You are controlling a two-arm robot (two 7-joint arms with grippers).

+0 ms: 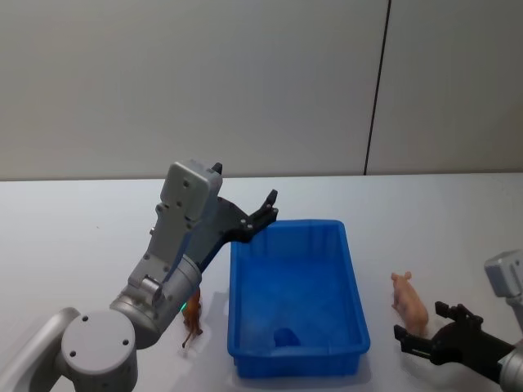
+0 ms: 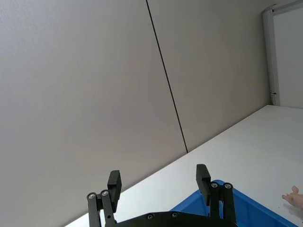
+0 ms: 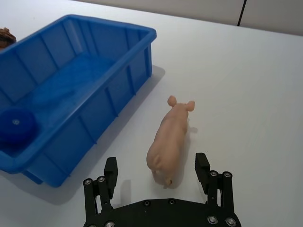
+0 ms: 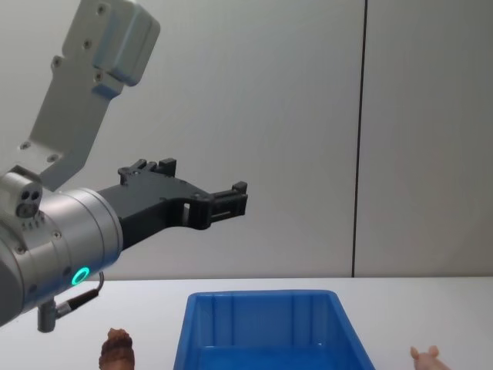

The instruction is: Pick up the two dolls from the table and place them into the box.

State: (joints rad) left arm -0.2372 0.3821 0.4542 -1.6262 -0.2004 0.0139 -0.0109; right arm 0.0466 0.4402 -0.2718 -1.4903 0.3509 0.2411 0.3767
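**Right gripper straddling the pink doll, left gripper raised and empty**

From my console, the right gripper (image 3: 156, 163) is low over the table (image 1: 65, 237), to the right of the box (image 1: 356, 286). Its fingers (image 3: 202, 163) are spread. The pale pink doll (image 3: 168, 139) lies lengthwise between them, with a gap on each side, so I see nothing gripped. The doll's eared end points away from the wrist. In the head view this doll (image 1: 410, 302) stands on the tabletop just right of the box, apart from its wall, with the right gripper (image 1: 423, 323) at its near end.

The left gripper (image 1: 268, 208) is held high over the box's far left corner. In the chest view the gripper (image 4: 239, 196) is well above the rim and aimed towards the back wall. Its fingers (image 2: 202, 175) are parted with only air between them.

The reddish-brown doll (image 1: 192, 320) stands on the table just beside the box's left wall, near the front corner, partly hidden by the left arm. A small round blue piece (image 3: 16, 125) sits in the box's near end.
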